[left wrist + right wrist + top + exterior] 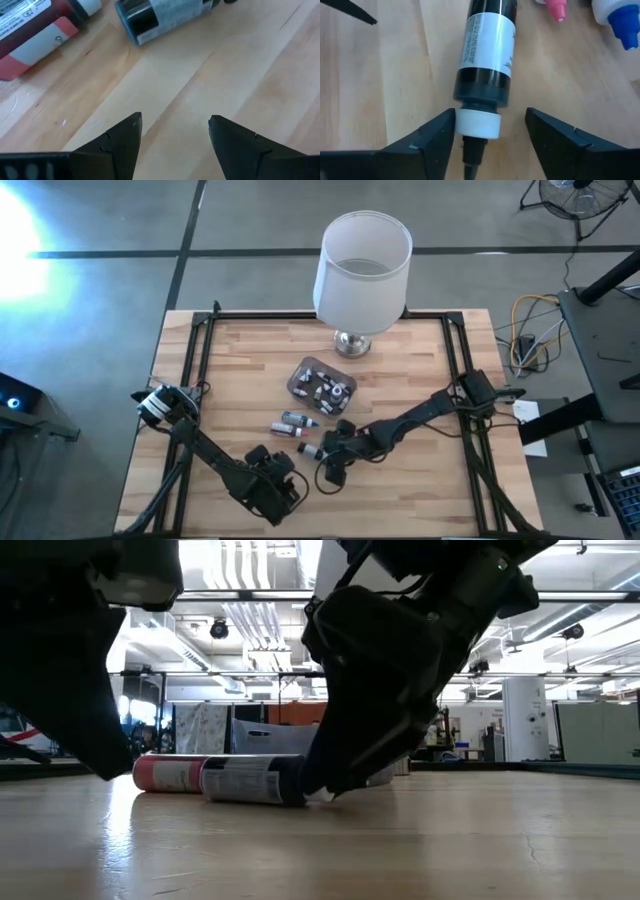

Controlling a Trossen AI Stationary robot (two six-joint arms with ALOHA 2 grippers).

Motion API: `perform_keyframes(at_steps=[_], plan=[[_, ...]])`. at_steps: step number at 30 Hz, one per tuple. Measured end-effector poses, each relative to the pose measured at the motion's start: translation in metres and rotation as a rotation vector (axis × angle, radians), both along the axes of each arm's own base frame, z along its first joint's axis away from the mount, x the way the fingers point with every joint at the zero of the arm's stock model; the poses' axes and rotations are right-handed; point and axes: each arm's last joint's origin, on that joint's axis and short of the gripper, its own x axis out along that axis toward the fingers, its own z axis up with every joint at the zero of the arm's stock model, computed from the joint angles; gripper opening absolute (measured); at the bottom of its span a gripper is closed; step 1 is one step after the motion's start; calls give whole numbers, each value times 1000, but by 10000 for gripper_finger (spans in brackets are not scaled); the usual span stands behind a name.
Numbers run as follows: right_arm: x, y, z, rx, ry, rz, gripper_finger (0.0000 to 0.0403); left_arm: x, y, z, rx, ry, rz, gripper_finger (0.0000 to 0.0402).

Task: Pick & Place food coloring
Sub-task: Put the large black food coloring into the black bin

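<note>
Left gripper (175,132): jaws spread wide, empty, over bare table (420,490) near two lying bottles (292,423). Right gripper (490,131): jaws spread, straddling the white cap of a dark bottle (486,55) lying flat, not clenched. Further bottles sit in the tub (298,382).

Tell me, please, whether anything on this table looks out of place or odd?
Only a table lamp standing at the table's far edge, oddly large beside the tiny food coloring bottles. A few bottles lie on their sides outside the tub; the right gripper is open around a black one.
</note>
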Motion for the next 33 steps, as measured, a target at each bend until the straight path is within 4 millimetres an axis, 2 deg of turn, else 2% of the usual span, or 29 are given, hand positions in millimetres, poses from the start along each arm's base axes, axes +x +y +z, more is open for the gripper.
perform_keyframes(at_steps=[5, 10, 13, 16, 18, 21, 25, 28, 33], plan=[[-1, -4, 1, -20, 24, 24, 179, -5, 4, -9, -13, 33, 29, 210], [-9, -11, 9, -97, 149, 149, 106, -7, 5, -13, -53, 45, 68, 210], [-17, -20, 24, -193, 224, 243, 61, -7, 6, -14, -50, 37, 72, 210], [-19, -32, 54, -253, 186, 296, 33, -5, 7, -13, -35, 16, 87, 210], [-22, -41, 73, -291, 203, 321, 29, -4, 8, -13, -33, 0, 99, 210], [-34, -57, 90, -336, 328, 371, 29, -3, 7, -12, -30, -34, 123, 210], [-49, -73, 123, -367, 438, 419, 29, -1, 7, -11, -19, -92, 158, 210], [-66, -85, 132, -349, 644, 458, 29, 0, 8, -11, -2, -132, 175, 210], [-90, -103, 132, -228, 993, 420, 31, 2, 9, -10, 13, -171, 198, 210]])
